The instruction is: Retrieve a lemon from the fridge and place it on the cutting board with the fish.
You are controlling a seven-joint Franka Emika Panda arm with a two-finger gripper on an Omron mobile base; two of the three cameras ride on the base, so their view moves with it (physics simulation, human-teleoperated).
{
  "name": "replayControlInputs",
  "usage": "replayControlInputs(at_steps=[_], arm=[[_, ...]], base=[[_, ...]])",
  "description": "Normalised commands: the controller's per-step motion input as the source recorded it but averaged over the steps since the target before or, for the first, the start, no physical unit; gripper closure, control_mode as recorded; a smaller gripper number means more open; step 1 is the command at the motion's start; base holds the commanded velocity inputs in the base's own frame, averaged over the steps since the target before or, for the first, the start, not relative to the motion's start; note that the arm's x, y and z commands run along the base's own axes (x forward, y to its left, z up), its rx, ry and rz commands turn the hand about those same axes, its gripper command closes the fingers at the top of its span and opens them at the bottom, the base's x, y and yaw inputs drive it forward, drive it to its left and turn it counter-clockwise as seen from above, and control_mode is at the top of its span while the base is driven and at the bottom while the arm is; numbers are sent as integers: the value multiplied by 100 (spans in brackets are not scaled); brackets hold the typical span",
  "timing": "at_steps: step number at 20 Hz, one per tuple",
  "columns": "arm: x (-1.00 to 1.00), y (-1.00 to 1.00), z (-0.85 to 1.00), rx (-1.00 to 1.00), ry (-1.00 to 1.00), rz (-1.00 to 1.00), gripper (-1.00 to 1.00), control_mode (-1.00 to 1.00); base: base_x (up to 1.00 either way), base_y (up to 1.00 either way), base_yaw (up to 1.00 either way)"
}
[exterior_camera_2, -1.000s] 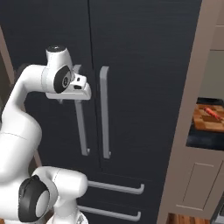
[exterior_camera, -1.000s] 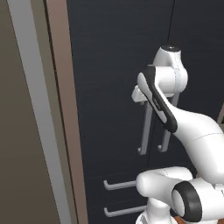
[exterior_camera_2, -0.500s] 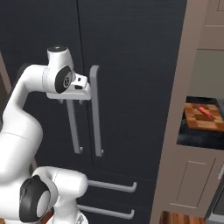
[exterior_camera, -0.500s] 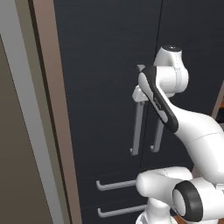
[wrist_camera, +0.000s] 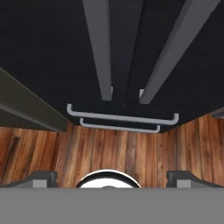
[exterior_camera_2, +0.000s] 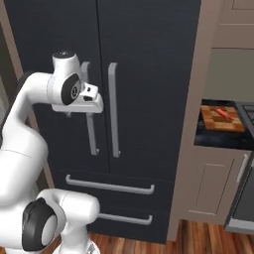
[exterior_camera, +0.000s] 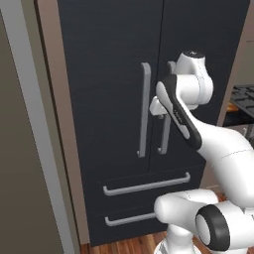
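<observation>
Your gripper (wrist_camera: pixel 111 177) hangs with fingers spread, empty, before the closed fridge (exterior_camera_2: pixel 149 64). The lemon is presumably inside, unseen. Aim between the two door handles (exterior_camera: pixel 144 109) and you may hook both or slip; the cutting board (exterior_camera_2: pixel 222 119) waits at right.

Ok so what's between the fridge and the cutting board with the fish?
In the right base view, a beige cabinet side panel stands between the fridge and the cutting board.
</observation>
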Motion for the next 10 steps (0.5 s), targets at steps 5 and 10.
replayControlInputs(at_steps=[5,10], arm=[[0,0,0,0,0,0,-100,100],[0,0,0,0,0,0,-100,100]], base=[[-11,-1,-6],[0,0,-6]])
